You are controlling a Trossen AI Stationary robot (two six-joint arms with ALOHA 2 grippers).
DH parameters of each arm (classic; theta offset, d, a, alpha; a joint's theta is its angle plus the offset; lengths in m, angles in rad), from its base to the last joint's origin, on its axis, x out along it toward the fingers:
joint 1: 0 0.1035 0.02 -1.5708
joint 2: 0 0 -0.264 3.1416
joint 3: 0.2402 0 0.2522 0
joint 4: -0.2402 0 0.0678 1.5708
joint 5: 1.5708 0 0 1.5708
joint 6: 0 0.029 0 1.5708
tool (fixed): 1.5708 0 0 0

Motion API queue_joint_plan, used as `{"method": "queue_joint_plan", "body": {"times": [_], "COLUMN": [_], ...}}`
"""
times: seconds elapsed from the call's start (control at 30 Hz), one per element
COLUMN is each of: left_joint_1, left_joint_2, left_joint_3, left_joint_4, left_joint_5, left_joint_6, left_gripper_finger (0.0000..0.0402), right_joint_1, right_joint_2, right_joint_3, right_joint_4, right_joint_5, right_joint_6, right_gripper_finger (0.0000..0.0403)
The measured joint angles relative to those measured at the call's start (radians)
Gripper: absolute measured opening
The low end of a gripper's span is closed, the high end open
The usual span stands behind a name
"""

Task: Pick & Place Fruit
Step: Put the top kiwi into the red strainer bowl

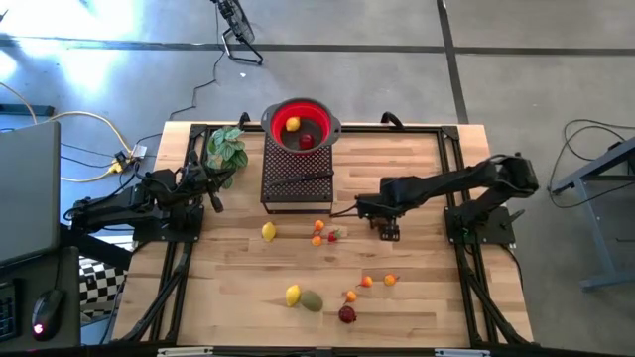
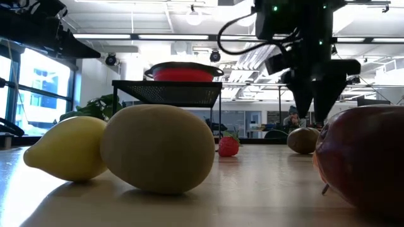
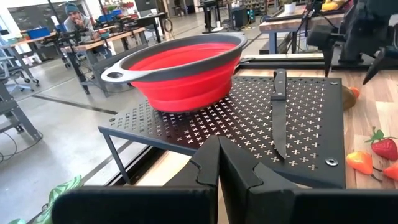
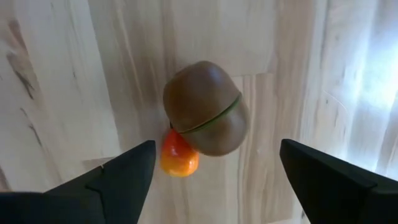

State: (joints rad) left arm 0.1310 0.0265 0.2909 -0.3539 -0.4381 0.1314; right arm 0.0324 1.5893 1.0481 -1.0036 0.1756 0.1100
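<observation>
Table (image 1: 417, 297): wood top, fruit scattered over its middle and toward the near edge; black mesh rack (image 1: 296, 178) at the far edge carries the rest.
Red colander (image 1: 301, 126): on the rack's far end, already holding a yellow and a dark fruit; black-handled knife (image 1: 298, 178) lies on the mesh beside it.
Step in hand: reach for the next fruit, judged from the right claw poised over the kiwi with nothing in it.
Right claw (image 4: 214, 177): jaws spread wide, empty, hanging above the table's middle, touching nothing.
Kiwi (image 4: 206, 116): brown, on the table between the two fingers' line, a small orange fruit (image 4: 179, 154) pressed against it.
Next move calls for: lowering straight down, closing on the kiwi alone; the orange one touching it could get nudged or pinched too.
Left claw (image 3: 219, 163): fully closed, empty, waiting at the table's left edge, facing the rack.
</observation>
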Motion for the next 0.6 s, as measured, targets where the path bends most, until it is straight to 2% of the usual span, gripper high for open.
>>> {"method": "queue_joint_plan", "body": {"times": [0.27,0.6], "left_joint_1": [0.0,0.0], "left_joint_2": [0.0,0.0], "left_joint_3": [0.0,0.0], "left_joint_4": [0.0,0.0], "left_joint_5": [0.0,0.0], "left_joint_6": [0.001,0.003], "left_gripper_finger": [0.0,0.0], "right_joint_1": [-0.02,-0.056], "right_joint_2": [0.055,0.055], "right_joint_3": [0.0,0.0], "right_joint_4": [0.068,0.095], "right_joint_5": [-0.002,-0.065], "right_joint_6": [-0.07,-0.089], "right_gripper_finger": [0.0334,0.0334]}}
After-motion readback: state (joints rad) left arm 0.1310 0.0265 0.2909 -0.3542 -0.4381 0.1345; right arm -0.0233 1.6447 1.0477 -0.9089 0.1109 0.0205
